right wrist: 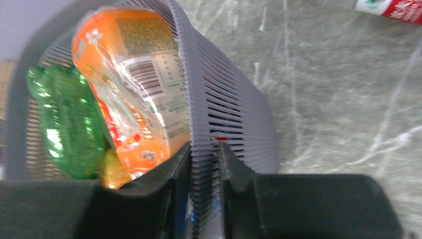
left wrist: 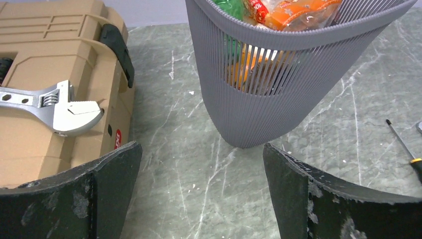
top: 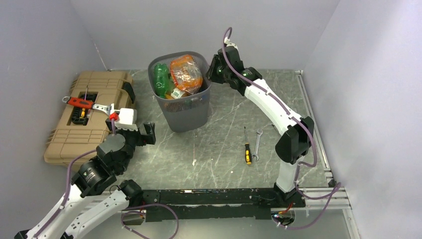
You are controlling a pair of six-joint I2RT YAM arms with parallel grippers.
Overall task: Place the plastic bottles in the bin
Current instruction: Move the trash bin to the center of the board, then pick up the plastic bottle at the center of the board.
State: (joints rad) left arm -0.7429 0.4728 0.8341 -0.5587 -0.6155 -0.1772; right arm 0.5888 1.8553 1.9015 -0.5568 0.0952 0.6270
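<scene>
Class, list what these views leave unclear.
- Top view: anything lower in the dark grey mesh bin, hidden under the orange-printed plastic bag and green plastic bottle.
- Right wrist view: red-labelled object, cut off by the top edge.
- Left wrist view: yellow-and-black-handled screwdriver, cut by the right edge.

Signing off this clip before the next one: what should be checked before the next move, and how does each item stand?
1. Right hand opening at the bin wall: ok.
2. Left hand open and empty: ok.
3. Bin standing upright on the table: ok.
4. Orange plastic bag and green bottle inside the bin: ok.
5. No bottle left outside: cannot tell; a red-labelled object lies at the right wrist view's edge.
6. Screwdriver apart from the bin: ok.
</scene>
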